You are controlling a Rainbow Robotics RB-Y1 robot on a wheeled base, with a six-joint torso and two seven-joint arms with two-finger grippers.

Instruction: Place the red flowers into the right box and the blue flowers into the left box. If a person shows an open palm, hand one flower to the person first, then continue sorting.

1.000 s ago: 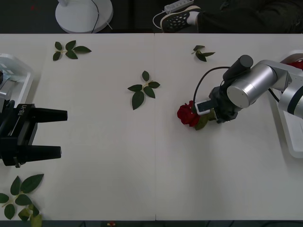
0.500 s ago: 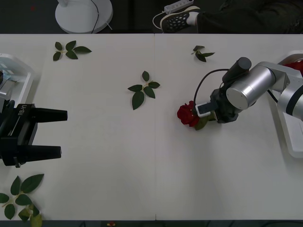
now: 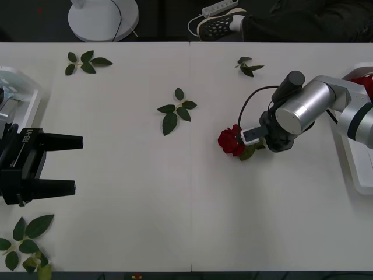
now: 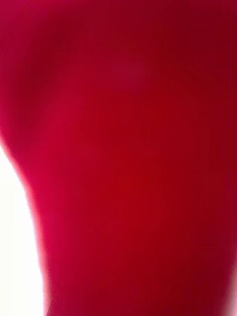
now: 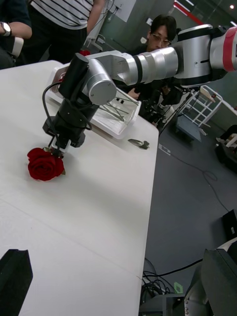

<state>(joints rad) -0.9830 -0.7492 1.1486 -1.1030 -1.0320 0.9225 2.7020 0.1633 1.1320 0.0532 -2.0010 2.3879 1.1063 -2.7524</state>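
One of the red flowers, a rose, lies on the white table right of centre. My right gripper is tucked under its silver wrist, down at the rose's stem end, and its petals press close to the right wrist camera. From the left wrist view the right gripper touches the base of the rose. More red flowers lie in the right box. My left gripper hovers open and empty beside the left box. The blue flowers are out of view.
Loose green leaf sprigs lie at the table's centre, far left, far right and near-left corner. A person's sneaker rests beyond the far edge. A white stand base sits on the floor there.
The right arm's wrist and elbow have shifted slightly toward the rose. The rose and the left arm have stayed put.
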